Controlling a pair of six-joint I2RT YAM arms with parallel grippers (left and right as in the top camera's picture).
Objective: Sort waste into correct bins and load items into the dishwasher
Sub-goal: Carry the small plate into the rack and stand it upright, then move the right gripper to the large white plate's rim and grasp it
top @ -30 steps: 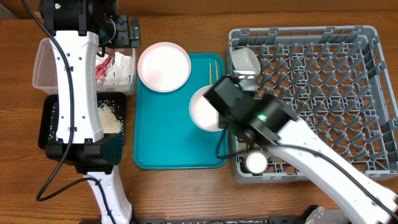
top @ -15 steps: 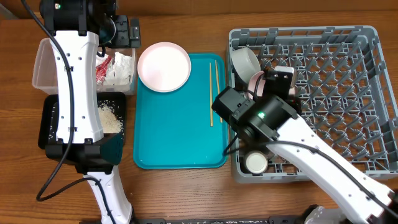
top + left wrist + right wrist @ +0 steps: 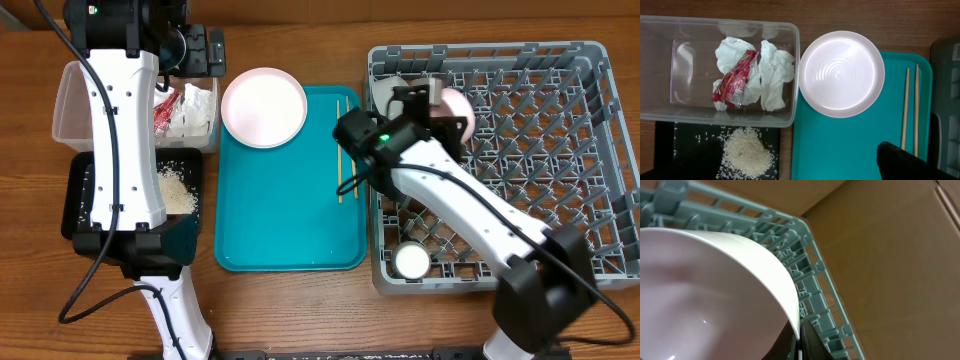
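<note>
R jaws on pinkish plate (image 3: 700, 295)

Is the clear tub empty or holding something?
Holding: a red-and-white wrapper and crumpled white paper lie inside the clear tub.

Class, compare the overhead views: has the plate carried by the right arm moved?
Yes. The pinkish-white plate left the teal tray and went rightward and up the picture, over the grey rack's top-left corner.

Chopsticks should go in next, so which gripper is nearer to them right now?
Right. The right gripper, clamped on a plate in the rack, is just right of the chopsticks; the left gripper hangs farther off to their left, by the clear tub.
</note>
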